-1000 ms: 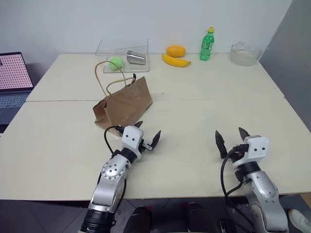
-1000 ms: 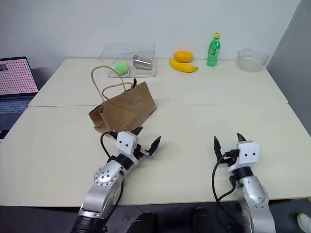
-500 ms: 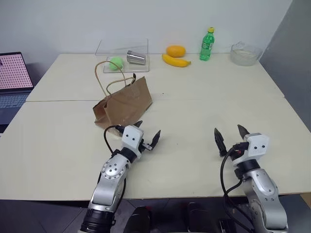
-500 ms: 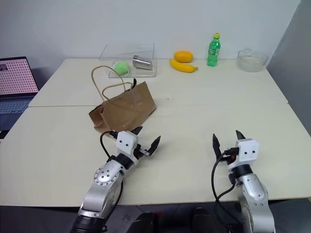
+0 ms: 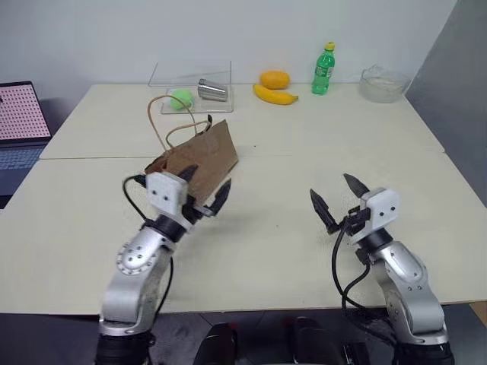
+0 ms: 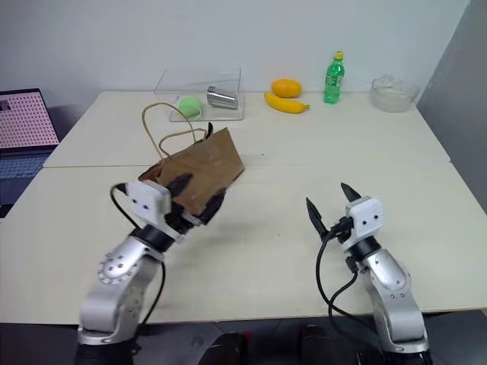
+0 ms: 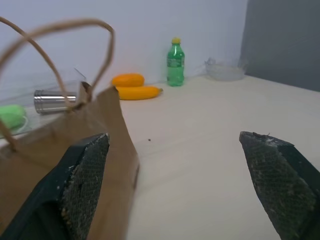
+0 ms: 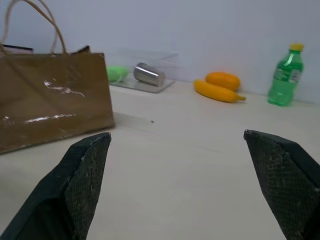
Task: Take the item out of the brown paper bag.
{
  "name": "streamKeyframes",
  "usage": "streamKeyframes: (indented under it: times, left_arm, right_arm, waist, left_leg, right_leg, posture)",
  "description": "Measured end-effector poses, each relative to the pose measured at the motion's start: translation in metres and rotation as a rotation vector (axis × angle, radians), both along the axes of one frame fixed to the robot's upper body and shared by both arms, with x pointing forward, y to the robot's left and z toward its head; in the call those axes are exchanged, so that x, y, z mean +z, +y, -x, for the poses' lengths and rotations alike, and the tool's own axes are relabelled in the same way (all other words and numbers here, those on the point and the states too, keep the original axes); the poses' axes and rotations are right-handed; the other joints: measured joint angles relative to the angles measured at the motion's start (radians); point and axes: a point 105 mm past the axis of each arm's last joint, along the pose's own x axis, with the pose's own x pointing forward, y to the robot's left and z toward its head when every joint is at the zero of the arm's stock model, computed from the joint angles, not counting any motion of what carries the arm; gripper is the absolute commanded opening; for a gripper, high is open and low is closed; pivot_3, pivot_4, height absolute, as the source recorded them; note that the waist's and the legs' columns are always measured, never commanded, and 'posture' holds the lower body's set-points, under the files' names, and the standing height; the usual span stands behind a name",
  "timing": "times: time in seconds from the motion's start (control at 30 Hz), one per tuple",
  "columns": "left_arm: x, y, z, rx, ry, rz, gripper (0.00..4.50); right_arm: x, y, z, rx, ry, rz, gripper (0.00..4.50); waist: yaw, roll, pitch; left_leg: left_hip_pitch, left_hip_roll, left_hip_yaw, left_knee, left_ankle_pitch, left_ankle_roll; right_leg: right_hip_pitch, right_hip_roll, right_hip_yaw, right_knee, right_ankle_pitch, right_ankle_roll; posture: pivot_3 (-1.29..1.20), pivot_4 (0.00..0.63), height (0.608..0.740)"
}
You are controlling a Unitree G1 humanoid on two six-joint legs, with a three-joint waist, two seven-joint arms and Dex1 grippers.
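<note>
Brown paper bag (image 5: 199, 157) on tabletop (image 5: 319, 144); left pincer (image 5: 204, 188) spread, seemingly just before it; right pincer (image 5: 335, 196) spread, well apart.

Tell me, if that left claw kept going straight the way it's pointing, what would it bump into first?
Most likely the brown paper bag. The left gripper is open and sits just in front of it; its wrist view shows the bag's side along one finger, though the centre line may just skim past over the table.

A pale table (image 5: 304, 152) carries the brown paper bag (image 5: 199, 158) near its middle. Along the far edge sit a clear tray (image 5: 217, 106), banana (image 5: 275, 95), orange fruit (image 5: 275, 79), green bottle (image 5: 323, 70) and a glass bowl (image 5: 384, 84) (far right corner).
</note>
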Motion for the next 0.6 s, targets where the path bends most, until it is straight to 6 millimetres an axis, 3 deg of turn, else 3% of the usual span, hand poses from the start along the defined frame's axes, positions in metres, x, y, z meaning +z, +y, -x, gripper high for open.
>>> streamKeyframes:
  times: [0.13, 0.2, 0.4, 0.6]
  left_arm:
    - [0.015, 0.045, 0.005, 0.075, 0.044, 0.007, 4.38]
    - [0.017, 0.057, 0.005, 0.080, 0.073, 0.025, 4.38]
    - [0.015, 0.069, -0.014, 0.018, 0.201, 0.060, 4.38]
    - [0.022, 0.071, -0.038, -0.036, 0.257, 0.066, 4.38]
  right_arm:
    - [0.015, 0.014, -0.002, 0.116, -0.002, -0.013, 4.50]
    - [0.019, 0.023, -0.001, 0.176, 0.005, -0.019, 4.50]
    - [0.031, 0.052, 0.006, 0.366, 0.036, 0.028, 4.50]
    - [0.034, 0.060, 0.017, 0.443, 0.063, 0.085, 4.50]
  waist:
    - [-0.001, 0.000, 0.000]
    - [0.000, 0.000, 0.000]
    - [0.003, -0.003, 0.002]
    - [0.002, -0.004, 0.002]
  left_leg:
    - [0.000, 0.000, -0.001, 0.000, 0.000, 0.000]
    - [0.000, 0.000, -0.001, 0.000, 0.000, 0.000]
    - [-0.001, 0.000, -0.001, 0.000, 0.000, 0.000]
    - [-0.001, 0.000, -0.002, -0.001, 0.000, 0.000]
  right_leg:
    - [0.000, 0.000, -0.001, 0.000, 0.000, 0.000]
    - [0.000, 0.000, -0.001, -0.001, 0.000, 0.000]
    - [0.000, 0.000, -0.002, -0.001, 0.000, 0.000]
    - [-0.001, 0.000, -0.002, -0.001, 0.000, 0.000]
  posture:
    - [0.00, 0.150, 0.740]
    - [0.00, 0.150, 0.740]
    - [0.00, 0.150, 0.740]
    - [0.00, 0.150, 0.740]
